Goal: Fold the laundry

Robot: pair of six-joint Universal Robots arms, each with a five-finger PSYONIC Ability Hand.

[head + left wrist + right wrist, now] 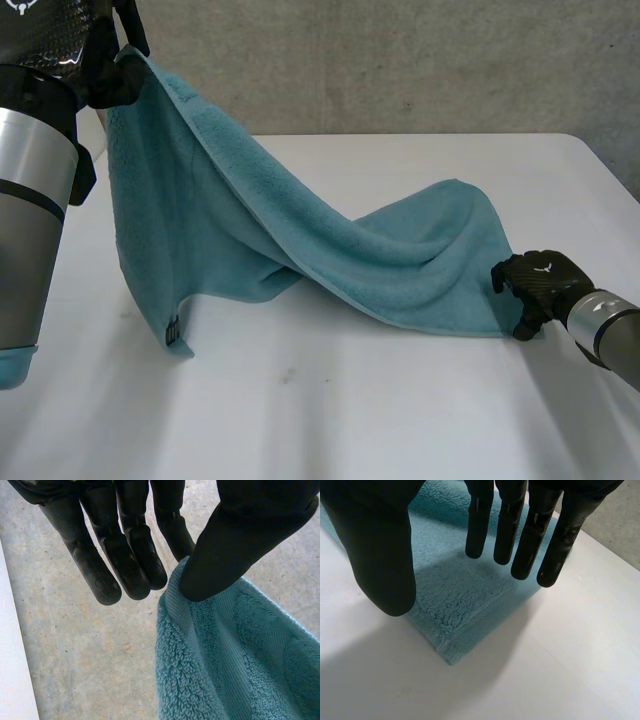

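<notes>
A teal towel (300,230) stretches from high at the table's far left down onto the white table (350,410). My left hand (110,70) holds one corner up in the air; in the left wrist view the thumb (235,545) pinches the towel's edge (240,660) against a finger, while the other fingers (125,555) stay straight. The lifted end hangs down with a small dark label (172,330) at its lowest corner. My right hand (540,285) is at the towel's near right corner, open, its fingers (510,520) straight just above the corner (465,600) lying flat.
A grey concrete wall (400,60) stands behind the table. The table's right edge (610,170) runs close to my right arm. The concrete wall shows behind the left hand, beside the table's edge (12,670).
</notes>
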